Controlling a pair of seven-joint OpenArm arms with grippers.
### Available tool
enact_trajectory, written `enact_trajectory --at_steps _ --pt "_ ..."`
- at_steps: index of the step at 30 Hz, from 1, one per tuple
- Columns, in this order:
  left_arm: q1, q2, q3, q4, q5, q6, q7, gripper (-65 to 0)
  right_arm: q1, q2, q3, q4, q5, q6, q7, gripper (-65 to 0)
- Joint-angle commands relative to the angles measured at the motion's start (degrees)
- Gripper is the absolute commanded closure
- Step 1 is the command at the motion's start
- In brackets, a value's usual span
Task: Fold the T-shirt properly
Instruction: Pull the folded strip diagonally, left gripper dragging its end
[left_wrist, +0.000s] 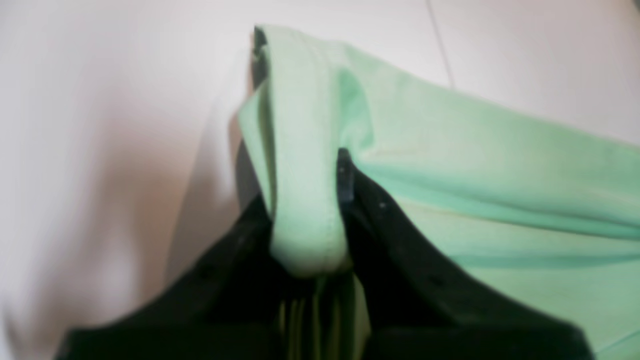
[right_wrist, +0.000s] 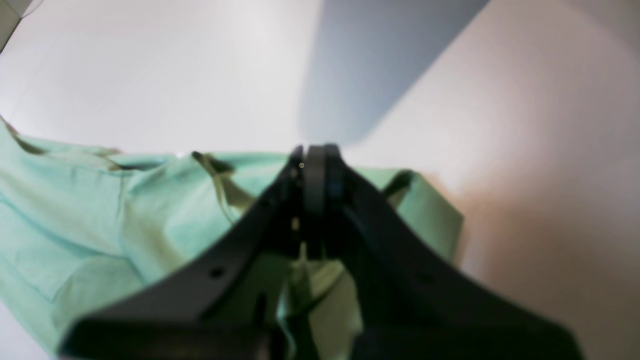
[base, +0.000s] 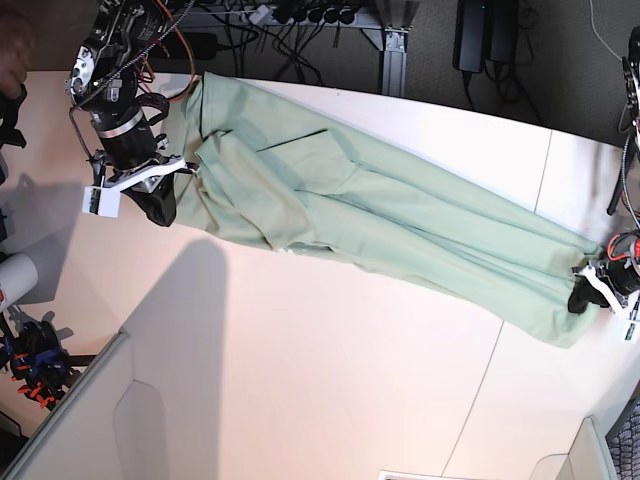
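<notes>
The pale mint-green T-shirt (base: 380, 210) lies stretched in a long band across the white table (base: 300, 380), from far left to near right in the base view. My right gripper (base: 160, 205) is shut beside its end at the left, holding nothing. In the right wrist view that gripper (right_wrist: 315, 160) has its fingers pressed together, with no fabric caught between them. My left gripper (base: 585, 295) grips the other end at the right. In the left wrist view a thick fold of the T-shirt (left_wrist: 500, 165) sits pinched inside the left gripper (left_wrist: 300, 105).
Cables and power bricks (base: 480, 40) hang behind the table's far edge. A white cup (base: 15, 280) and a bundle of dark parts (base: 30, 375) stand off the table's left side. A grey panel (base: 100, 420) rises at the bottom left.
</notes>
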Motion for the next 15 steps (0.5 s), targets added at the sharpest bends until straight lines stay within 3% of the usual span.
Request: enact_trajectory --at_steps 1,8,11,15 --pt "-3.02 -1.86 1.6 -0.07 0.31 2.03 -1.68 0.0 0.42 0.79 0.31 1.16 1.11 0.07 0.96 0.0" --pt "-9.31 -6.19 11.54 -1.29 3.72 8.9 -1.73 0.0 0.44 0.74 0.28 1.16 2.49 0.09 0.46 0.0" --pt "-9.29 -6.75 11.63 3.21 3.37 8.55 3.91 0.0 0.39 0.76 0.31 1.16 2.23 0.09 0.22 0.0" --pt "-3.06 -6.16 11.63 18.36 0.81 8.48 6.45 0.0 0.39 0.76 0.31 1.16 2.19 0.09 -0.09 0.0"
